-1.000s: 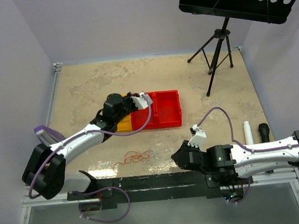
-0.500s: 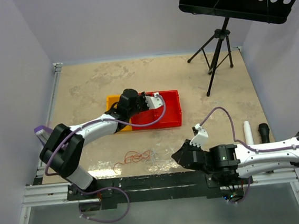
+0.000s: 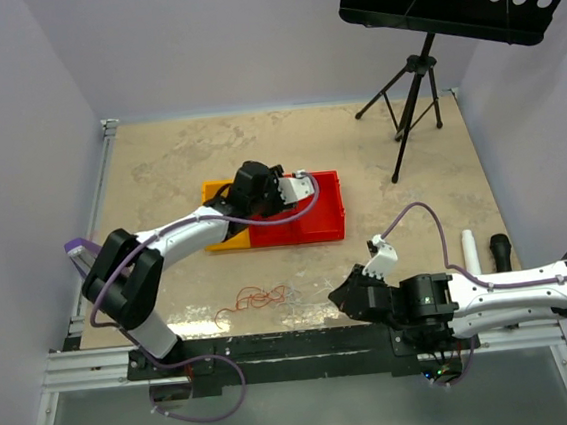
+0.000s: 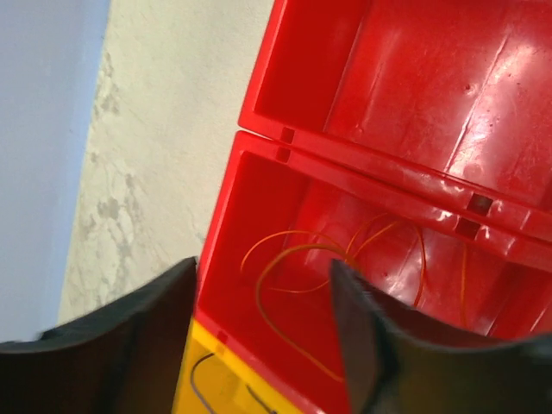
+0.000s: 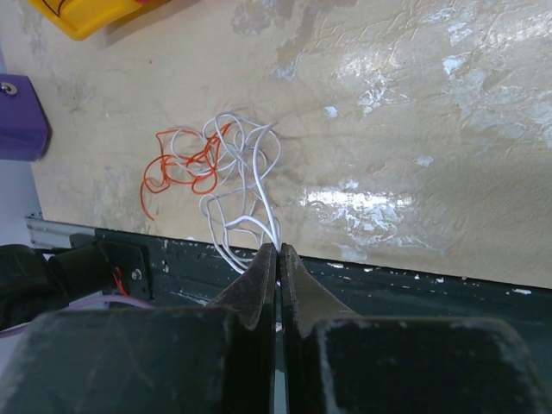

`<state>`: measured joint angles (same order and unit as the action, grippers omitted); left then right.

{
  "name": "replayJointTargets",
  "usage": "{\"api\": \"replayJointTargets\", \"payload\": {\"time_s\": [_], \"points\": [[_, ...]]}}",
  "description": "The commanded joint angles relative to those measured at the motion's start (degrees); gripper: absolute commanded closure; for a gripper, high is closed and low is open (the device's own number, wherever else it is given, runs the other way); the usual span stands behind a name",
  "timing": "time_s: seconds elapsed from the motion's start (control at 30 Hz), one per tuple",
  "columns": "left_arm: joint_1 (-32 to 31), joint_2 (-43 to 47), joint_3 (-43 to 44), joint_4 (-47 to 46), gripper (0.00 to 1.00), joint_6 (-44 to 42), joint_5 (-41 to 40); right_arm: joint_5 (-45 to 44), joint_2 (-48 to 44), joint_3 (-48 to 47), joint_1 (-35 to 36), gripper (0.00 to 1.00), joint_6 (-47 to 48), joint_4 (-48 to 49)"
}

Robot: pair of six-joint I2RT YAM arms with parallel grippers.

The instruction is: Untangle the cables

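Well, from the left: the counter [image 3: 158, 164] runs bare along its 9 o'clock edge and across most of the 12 o'clock half, so there is open room there.

My left fingers [image 4: 121, 345] hang over the middle of the counter, spread partway, with nothing between them. Below them sit three bins touching side by side. The yellow bin [image 3: 219, 193] is at 9 o'clock of the red bins [image 4: 371, 185]. I can see one black strand [image 4: 203, 379] in the yellow bin. Two red bins show from my wrist, and the nearer one holds one looping orange strand [image 4: 293, 285] lying loose on its floor.

At 6 o'clock, close to the counter's near edge, lies one tangle [image 5: 216, 164] of white and orange-red strands, well apart from the bins.

My right fingers [image 5: 259, 276] are pressed together at 3 o'clock of that tangle. A white strand runs right up to their tips, though I cannot tell whether it is pinched.

Further right lie two short cylinders, one white [image 3: 471, 252] and one black [image 3: 500, 249]. One tripod stand [image 3: 408, 100] crowds the 1 o'clock corner.
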<state>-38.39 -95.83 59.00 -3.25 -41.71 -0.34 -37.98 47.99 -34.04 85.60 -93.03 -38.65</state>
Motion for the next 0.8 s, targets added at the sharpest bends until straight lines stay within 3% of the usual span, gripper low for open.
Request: {"api": "replayJointTargets", "payload": {"time_s": [0.0, 0.1, 0.17, 0.33, 0.43, 0.53, 0.63, 0.77], "points": [[-0.4, 7.1, 1.8, 1.7, 0.25, 3.7, 1.6, -1.8, 0.1, -1.4, 0.1, 1.0, -1.7, -1.4], [-0.4, 11.1, 1.8, 5.6, 0.06, 3.7, 3.9, -1.8, -0.3, -1.1, 0.2, 1.0, -1.9, -1.2], [-0.3, 13.7, 2.1, 6.7, 0.0, 4.0, 5.5, -2.0, -0.4, -1.0, 0.1, 1.0, -1.9, -1.2], [-0.1, 19.4, 5.4, 16.1, 0.0, 3.7, 9.6, -2.0, 0.4, -1.6, 0.1, 1.0, -1.9, -1.7], [-0.1, 23.9, 3.1, 21.6, 0.0, 2.7, 12.6, -1.9, 1.1, -1.9, 0.1, 1.0, -1.8, -1.4], [-0.1, 26.2, -1.8, 20.7, 0.0, 1.6, 12.8, -1.7, 1.4, -1.6, 0.1, 1.0, -1.0, -0.1], [0.0, 25.4, -1.1, 20.4, 0.0, 3.1, 12.6, -1.6, 2.6, -1.9, 0.1, 1.0, -0.7, 0.6], [0.0, 30.5, -4.6, 26.7, 0.03, -3.5, 23.2, -1.7, 3.7, -2.7, 0.1, 1.0, -0.7, 0.3]]}}
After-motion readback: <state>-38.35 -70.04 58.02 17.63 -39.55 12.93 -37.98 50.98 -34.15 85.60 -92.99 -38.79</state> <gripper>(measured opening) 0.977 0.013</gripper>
